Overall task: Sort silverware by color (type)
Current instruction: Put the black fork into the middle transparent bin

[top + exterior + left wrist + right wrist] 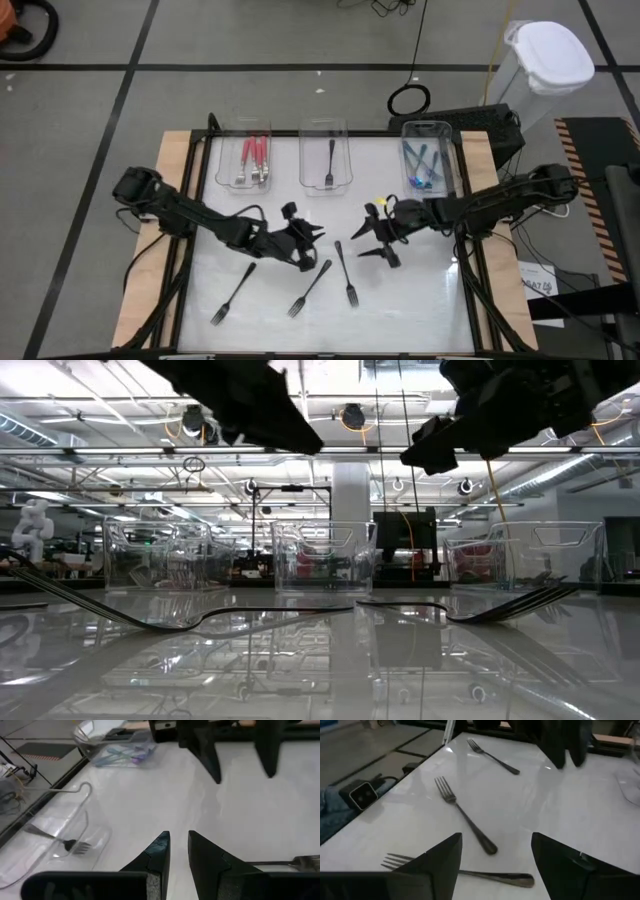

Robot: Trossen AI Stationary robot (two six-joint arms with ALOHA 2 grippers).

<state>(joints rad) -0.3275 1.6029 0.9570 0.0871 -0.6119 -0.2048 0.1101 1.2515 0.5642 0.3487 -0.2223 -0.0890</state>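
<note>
Frankly, no brand or legible writing is showing anywhere on the table [420, 300] or its contents; only a small white tag by the table's right edge is lying there, too small to read. In the low view both arms are being cut off at the top, and the trays' contents are blurring into the room behind.

The left gripper [312, 240] is hovering above the white surface with its fingers [157, 852] nearly together, holding nothing. The right gripper [372, 240] is hanging opposite it, fingers [445, 855] partly open and empty.

Three black forks are lying loose near the front: one at the left [233, 293], one in the middle [310, 289], one just right of it [346, 273]. The left tray [245, 128] is holding red-handled forks [255, 160], the middle tray [323, 127] one black fork [330, 163], and the right tray [428, 128] blue-handled forks [422, 165].
</note>
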